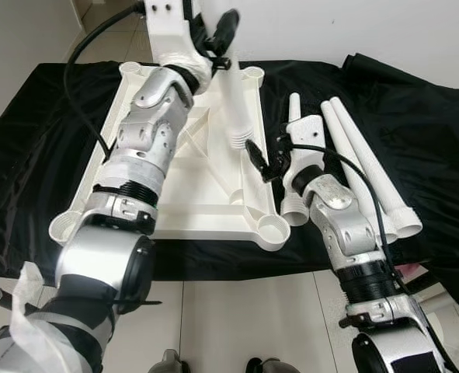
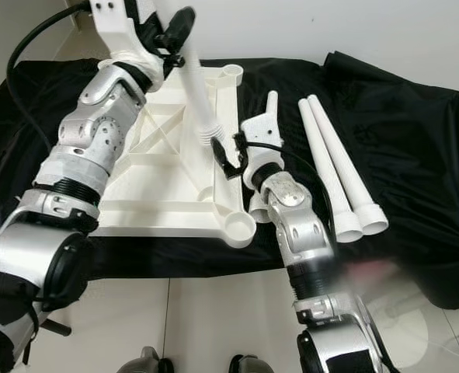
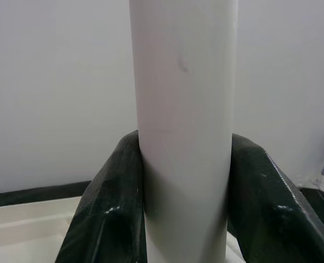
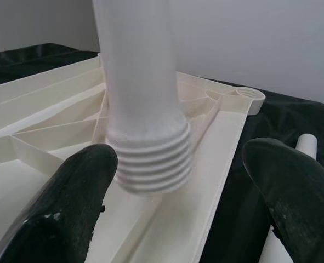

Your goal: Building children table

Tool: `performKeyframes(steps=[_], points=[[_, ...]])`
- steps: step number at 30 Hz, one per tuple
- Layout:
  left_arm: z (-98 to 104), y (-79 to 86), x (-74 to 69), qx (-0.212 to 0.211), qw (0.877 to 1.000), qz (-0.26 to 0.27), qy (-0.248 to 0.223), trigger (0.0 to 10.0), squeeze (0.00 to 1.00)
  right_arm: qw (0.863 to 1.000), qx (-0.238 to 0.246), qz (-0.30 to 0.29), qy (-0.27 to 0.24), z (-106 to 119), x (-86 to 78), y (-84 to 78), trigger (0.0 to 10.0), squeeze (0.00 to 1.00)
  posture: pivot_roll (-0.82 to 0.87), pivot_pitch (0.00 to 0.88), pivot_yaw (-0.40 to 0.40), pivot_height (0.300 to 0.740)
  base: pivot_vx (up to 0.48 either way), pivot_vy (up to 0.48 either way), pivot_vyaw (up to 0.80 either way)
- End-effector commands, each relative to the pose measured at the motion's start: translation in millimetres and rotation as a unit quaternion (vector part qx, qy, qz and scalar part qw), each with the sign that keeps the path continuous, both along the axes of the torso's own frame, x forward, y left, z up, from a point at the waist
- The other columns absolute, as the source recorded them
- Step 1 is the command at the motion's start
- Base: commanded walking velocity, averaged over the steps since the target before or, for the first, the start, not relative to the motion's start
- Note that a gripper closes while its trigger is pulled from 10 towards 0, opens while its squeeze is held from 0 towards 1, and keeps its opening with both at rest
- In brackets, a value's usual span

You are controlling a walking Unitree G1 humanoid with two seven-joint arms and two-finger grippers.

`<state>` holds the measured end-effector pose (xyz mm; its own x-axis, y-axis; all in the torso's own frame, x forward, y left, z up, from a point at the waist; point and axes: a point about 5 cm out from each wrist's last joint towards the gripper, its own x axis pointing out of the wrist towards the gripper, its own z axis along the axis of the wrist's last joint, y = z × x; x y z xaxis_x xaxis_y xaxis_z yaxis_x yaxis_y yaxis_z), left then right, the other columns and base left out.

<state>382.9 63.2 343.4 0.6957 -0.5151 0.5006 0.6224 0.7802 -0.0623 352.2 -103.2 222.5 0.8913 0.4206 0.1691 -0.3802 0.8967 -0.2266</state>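
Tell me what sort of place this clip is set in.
Probably a room in a home: pale tiled floor and plain white wall. A black cloth is spread as a work surface under an upturned white tabletop, with loose table legs.

Plain indoor room, likely a home. White walls [image 1: 415, 31], pale tiled floor [image 1: 237, 311]. Low worktop draped in black cloth [image 2: 415, 155], white plastic furniture parts [image 2: 334, 163] laid out on it for assembly.

Tabletop [image 1: 206, 167] on cloth [image 1: 415, 132] — legs [image 1: 361, 167] right.
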Motion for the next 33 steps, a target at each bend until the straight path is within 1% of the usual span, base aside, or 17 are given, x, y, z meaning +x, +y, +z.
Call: performKeyframes(steps=[1, 2, 4, 5, 8, 11, 13, 16, 18, 21, 24, 25, 27, 28, 33], points=[[0.3, -9.7, -5.7, 0.009, 1.0, -0.02, -0.009, 10.0, 0.0, 1.0, -0.018, 0.011, 0.003, -0.3, 3.1, 4.7, 10.0, 0.0, -0.01, 0.063, 0.025, 0.74, 0.0, 0.0, 0.0], [0.3, -9.7, -5.7, 0.009, 1.0, -0.02, -0.009, 10.0, 0.0, 1.0, -0.018, 0.011, 0.003, -0.3, 3.1, 4.7, 10.0, 0.0, -0.01, 0.063, 0.025, 0.74, 0.0, 0.0, 0.0], [0.0, -18.7, -11.7, 0.009, 0.999, -0.036, -0.011, 10.0, 0.0, 0.999, -0.034, 0.018, -0.003, 2.2, 7.3, 8.7, 10.0, 0.0, -0.02, 0.069, 0.027, 0.74, 0.0, 0.0, 0.0], [0.0, -18.7, -11.7, 0.009, 0.999, -0.036, -0.011, 10.0, 0.0, 0.999, -0.034, 0.018, -0.003, 2.2, 7.3, 8.7, 10.0, 0.0, -0.02, 0.069, 0.027, 0.74, 0.0, 0.0, 0.0], [-1.4, -25.6, -17.4, 0.008, 0.999, -0.046, -0.009, 10.0, 0.0, 0.998, -0.05, 0.022, -0.016, 9.2, 12.7, 12.6, 10.0, 0.0, -0.02, 0.077, 0.022, 0.74, 0.0, 0.0, 0.0], [-1.8, -27.0, -18.5, 0.007, 0.999, -0.047, -0.009, 10.0, 0.0, 0.998, -0.052, 0.023, -0.017, 11.0, 14.5, 13.5, 10.0, 0.0, -0.02, 0.077, 0.022, 0.74, 0.0, 0.0, 0.0], [-2.7, -31.0, -22.4, 0.004, 0.999, -0.051, -0.008, 10.0, 0.0, 0.998, -0.055, 0.025, -0.022, 16.9, 19.2, 16.0, 10.0, 0.0, -0.02, 0.086, 0.008, 0.74, 0.0, 0.0, 0.0], [-2.7, -31.0, -22.4, 0.004, 0.999, -0.051, -0.008, 10.0, 0.0, 0.998, -0.055, 0.025, -0.022, 16.9, 19.2, 16.0, 10.0, 0.0, -0.02, 0.086, 0.008, 0.74, 0.0, 0.0, 0.0], [-5.2, -35.6, -26.6, 0.001, 0.998, -0.055, -0.005, 10.0, 0.0, 0.998, -0.058, 0.026, -0.026, 22.4, 23.6, 18.9, 10.0, 0.0, -0.01, 0.087, 0.001, 0.74, 0.0, 0.0, 0.0], [-5.2, -35.6, -26.6, 0.001, 0.998, -0.055, -0.005, 10.0, 0.0, 0.998, -0.058, 0.026, -0.026, 22.4, 23.6, 18.9, 10.0, 0.0, -0.01, 0.087, 0.001, 0.74, 0.0, 0.0, 0.0], [-7.6, -40.6, -31.9, 0.0, 0.998, -0.06, -0.003, 10.0, 0.0, 0.997, -0.063, 0.025, -0.032, 25.6, 27.4, 20.4, 9.9, 0.0, 0.0, 0.084, -0.003, 0.74, 0.0, 0.0, 0.0], [-7.8, -41.5, -32.8, 0.001, 0.998, -0.06, -0.004, 10.0, 0.0, 0.997, -0.064, 0.023, -0.031, 25.3, 28.3, 20.1, 3.4, 0.0, 0.0, 0.082, -0.003, 0.74, 0.0, 0.0, 0.0], [-7.9, -42.0, -33.8, 0.002, 0.998, -0.06, -0.004, 10.0, 0.0, 0.997, -0.065, 0.022, -0.031, 25.0, 29.3, 20.0, 3.4, 0.0, 0.0, 0.082, -0.003, 0.74, 0.0, 0.0, 0.0], [-7.6, -41.9, -34.1, 0.002, 0.998, -0.06, -0.003, 10.0, 0.0, 0.997, -0.065, 0.022, -0.029, 24.6, 30.1, 19.8, 0.0, 0.0, 0.0, 0.082, -0.002, 0.74, 0.0, 0.0, 0.0], [-6.7, -41.7, -35.0, 0.005, 0.998, -0.058, -0.005, 10.0, 0.0, 0.998, -0.061, 0.018, -0.021, 23.1, 32.2, 18.7, 0.0, 0.0, 0.0, 0.082, -0.003, 0.74, 0.0, 0.0, 0.0]])
